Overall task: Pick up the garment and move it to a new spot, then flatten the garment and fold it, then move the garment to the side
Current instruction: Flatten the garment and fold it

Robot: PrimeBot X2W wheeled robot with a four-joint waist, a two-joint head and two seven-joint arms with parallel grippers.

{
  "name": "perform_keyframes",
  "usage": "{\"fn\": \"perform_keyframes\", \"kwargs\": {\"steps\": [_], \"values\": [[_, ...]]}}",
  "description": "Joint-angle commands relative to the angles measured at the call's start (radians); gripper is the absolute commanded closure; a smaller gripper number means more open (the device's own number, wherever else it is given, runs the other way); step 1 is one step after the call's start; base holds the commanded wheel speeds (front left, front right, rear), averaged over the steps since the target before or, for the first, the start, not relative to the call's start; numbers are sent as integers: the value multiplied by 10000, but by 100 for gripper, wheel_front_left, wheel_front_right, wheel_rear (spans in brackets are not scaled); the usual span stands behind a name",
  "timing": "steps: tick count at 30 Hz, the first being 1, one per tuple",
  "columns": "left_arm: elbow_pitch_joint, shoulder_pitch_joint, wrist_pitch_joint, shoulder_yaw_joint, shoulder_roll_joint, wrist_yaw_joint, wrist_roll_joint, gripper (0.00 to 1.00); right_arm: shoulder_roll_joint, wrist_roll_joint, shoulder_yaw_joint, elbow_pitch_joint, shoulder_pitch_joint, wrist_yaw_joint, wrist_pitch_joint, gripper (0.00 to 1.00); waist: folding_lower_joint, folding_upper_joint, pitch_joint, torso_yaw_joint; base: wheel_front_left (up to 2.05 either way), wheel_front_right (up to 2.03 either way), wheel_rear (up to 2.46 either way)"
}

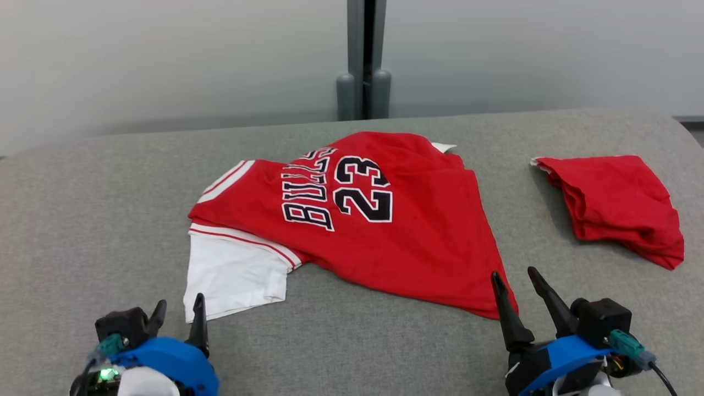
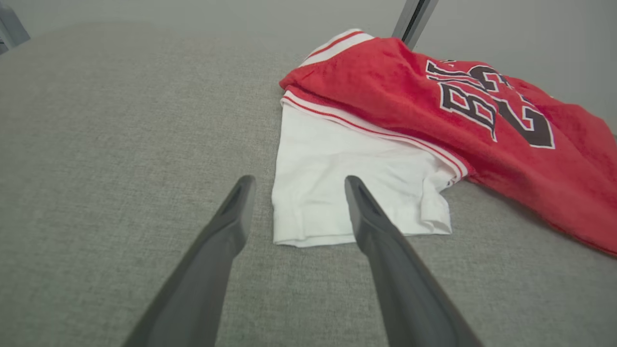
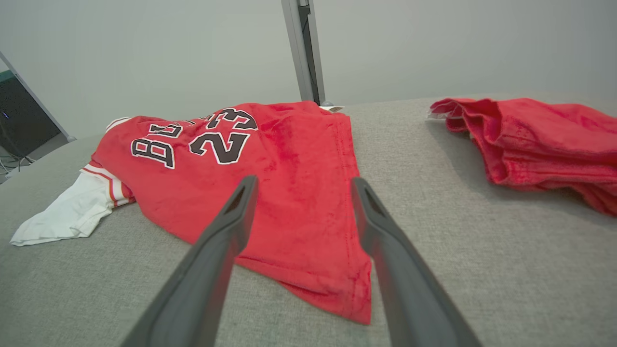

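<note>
The garment [image 1: 385, 242] is a red jersey with "BULLS 23" in dark letters and a white sleeve [image 1: 231, 275], lying loosely spread on the grey table [image 1: 82, 220]. My left gripper [image 1: 180, 312] hovers open at the lower left, just off the white sleeve's [image 2: 337, 178] near edge. At the lower right my right gripper [image 1: 516, 281] is open beside the jersey's near red corner [image 3: 337, 289]. The jersey [image 3: 289, 168] lies under and beyond its fingers. Neither gripper holds anything.
A second red cloth [image 1: 616, 203] lies bunched at the table's right side, also in the right wrist view [image 3: 540, 140]. A grey post [image 1: 364, 60] stands behind the table's far edge against a pale wall. Bare grey table stretches to the left [image 2: 96, 144].
</note>
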Motion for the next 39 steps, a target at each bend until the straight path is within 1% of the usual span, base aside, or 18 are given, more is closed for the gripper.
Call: {"fn": "perform_keyframes", "kwargs": {"steps": [1, 5, 7, 12, 13, 15, 18, 23, 29, 34, 35, 36, 37, 39], "values": [[300, -325, 225, 71, 47, 201, -54, 0, 3, 33, 48, 24, -180, 1, 35, 0, 0, -1, 154, -82, 0, 0, 0], [1014, -761, 850, 185, -73, 408, -301, 0, -1, 58, 132, 94, -323, 1, -21, 0, 0, -1, 540, -355, 0, 0, 0], [1259, -917, 951, 206, -60, 453, -313, 0, -1, 67, 148, 142, -384, 1, -38, 0, 0, -1, 706, -473, 0, 0, 0], [1490, -963, 1068, 29, -135, 286, -321, 0, -1, 12, 140, 243, -410, 1, -10, 0, 0, -1, 966, -595, 0, 0, 0], [1482, -961, 1035, -10, -146, 241, -296, 35, -2, 2, 80, 288, -382, 1, 28, 0, 0, -1, 1014, -598, 0, 0, 0], [1374, -926, 912, -52, -182, 186, -282, 100, -4, -83, -75, 446, -289, 1, 137, 0, 0, -1, 1077, -578, 0, 0, 0], [1063, -779, 520, -4, -156, 196, -221, 100, 1, -109, -159, 686, -151, 1, 357, 0, 0, -1, 1138, -476, 0, 0, 0], [394, -573, -15, 167, 12, 395, -153, 100, -5, 57, -315, 1039, -138, 1, 279, 0, 0, -1, 1126, -240, 0, 0, 0], [-261, -205, -74, 125, 143, 560, -84, 100, -4, 119, -570, 1780, -515, 1, 135, 0, 0, -1, 1026, 44, 0, 0, 0], [-674, 84, -49, 95, 162, 703, -112, 100, -2, 180, -316, 2657, -837, 1, 195, 0, 0, -1, 936, 160, 0, 0, 0], [-748, 131, -54, 92, 168, 736, -118, 100, 0, 192, -223, 2842, -911, 1, 221, 8, 0, -1, 918, 170, 0, 0, 0], [-803, 178, -60, 93, 168, 759, -125, 100, 4, 227, -137, 3030, -974, 1, 253, 35, 0, -1, 901, 176, 0, 0, 0], [-849, 211, -67, 83, 168, 783, -130, 100, 7, 270, -86, 3203, -1031, 1, 238, 57, 0, -1, 878, 186, 0, 0, 0], [-962, 298, -112, 66, 174, 785, -123, 100, 9, 361, 5, 3447, -1183, 2, 85, 72, 0, -1, 826, 205, 0, 0, 0]]}}
